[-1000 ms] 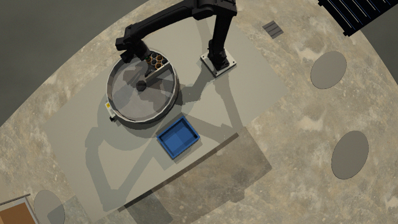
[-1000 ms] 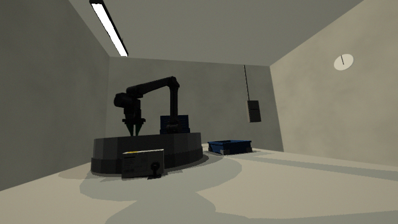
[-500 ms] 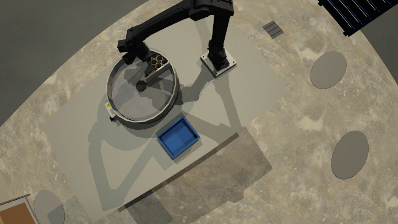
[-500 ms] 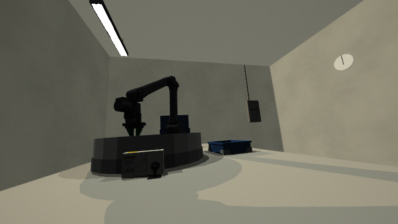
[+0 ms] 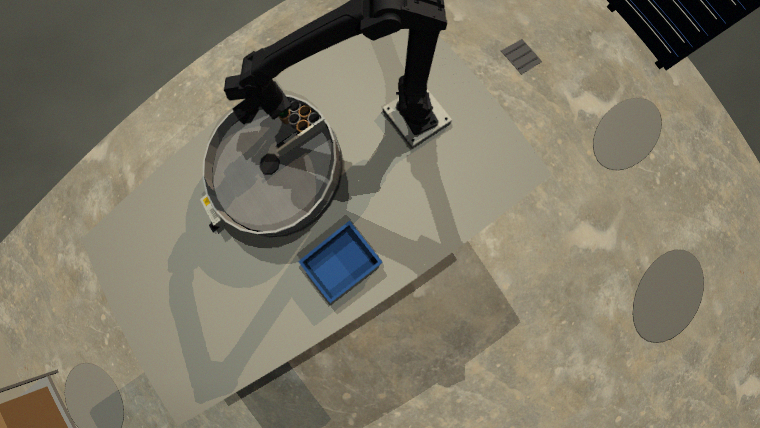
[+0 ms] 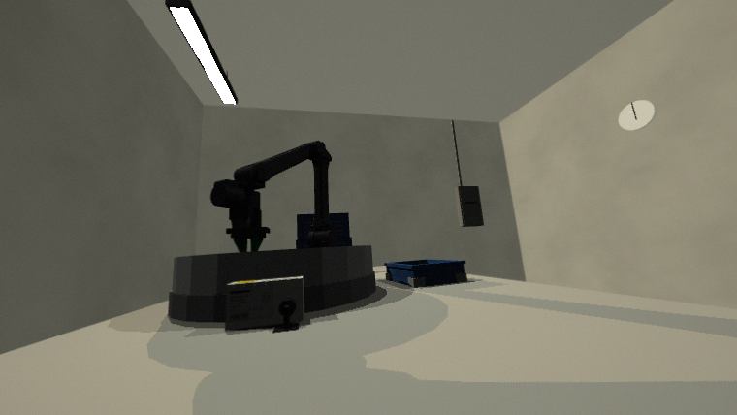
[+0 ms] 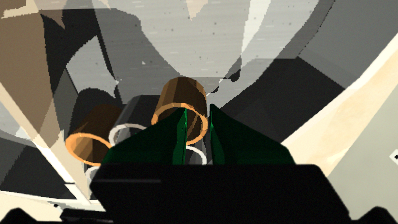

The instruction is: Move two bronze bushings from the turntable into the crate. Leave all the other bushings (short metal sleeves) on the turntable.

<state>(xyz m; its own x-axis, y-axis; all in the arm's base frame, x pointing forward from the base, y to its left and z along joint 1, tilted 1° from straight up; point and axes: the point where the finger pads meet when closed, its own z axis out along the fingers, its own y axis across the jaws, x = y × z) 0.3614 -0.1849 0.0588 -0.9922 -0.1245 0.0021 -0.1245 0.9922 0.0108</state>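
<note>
I hold my two green fingers [image 6: 257, 242] narrowly parted, gripping nothing, over one turntable [image 5: 338, 159] [image 6: 268, 271] where my wrist view shows two bronze bushings [image 7: 182, 91], while one blue crate [image 5: 340, 263] [image 6: 438, 271] sits nearer the desk's dark-stripped long edge [image 5: 348, 325].

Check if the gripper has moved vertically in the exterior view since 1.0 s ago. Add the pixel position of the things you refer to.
Yes: down. The gripper [image 5: 282, 114] [image 6: 248, 250] [image 7: 198, 111] is lower against the rim of the turntable [image 5: 208, 162] [image 6: 268, 267] [image 7: 167, 37], which hides more of its fingers.
</note>
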